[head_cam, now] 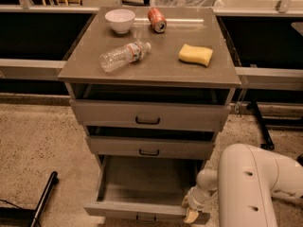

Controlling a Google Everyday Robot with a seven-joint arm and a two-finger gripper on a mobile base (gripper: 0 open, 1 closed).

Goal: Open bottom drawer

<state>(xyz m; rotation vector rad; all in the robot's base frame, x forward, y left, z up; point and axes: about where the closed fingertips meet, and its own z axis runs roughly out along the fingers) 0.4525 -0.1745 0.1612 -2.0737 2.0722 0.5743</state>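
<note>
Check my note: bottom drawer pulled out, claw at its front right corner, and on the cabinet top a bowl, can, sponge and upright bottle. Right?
Not quite: the camera view shows the bottle lying on its side, not upright. The rest holds: bottom drawer pulled out, claw at its front right corner, bowl, can and sponge on the cabinet top.

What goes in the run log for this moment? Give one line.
bottom drawer: pulled out, interior visible | gripper: at drawer front's right end | cabinet top: bowl, can, bottle, sponge
</note>
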